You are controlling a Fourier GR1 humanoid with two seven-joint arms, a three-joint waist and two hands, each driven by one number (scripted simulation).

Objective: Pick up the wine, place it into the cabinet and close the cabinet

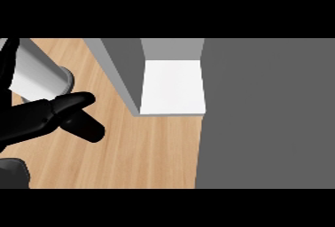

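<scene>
**Cabinet open, no wine in sight**

Left hand [39,117] at 9 o'clock over the desk [150,150], fingers [88,129] splayed straight, holding nothing I can see. Wine doesn't show anywhere. Expect glass: heavy, slick, breakable, so wrap it round the body. Cabinet [121,71] at 12 o'clock stands open, only its white shelf [171,86] showing inside.

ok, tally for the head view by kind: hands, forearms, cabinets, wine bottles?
Hands: 1, the left hand
Forearms: 0 in view
Cabinets: 1, the cabinet
Wine bottles: 0 in view
Total: 2, plus a dark shape at lower left that I cannot identify.
</scene>
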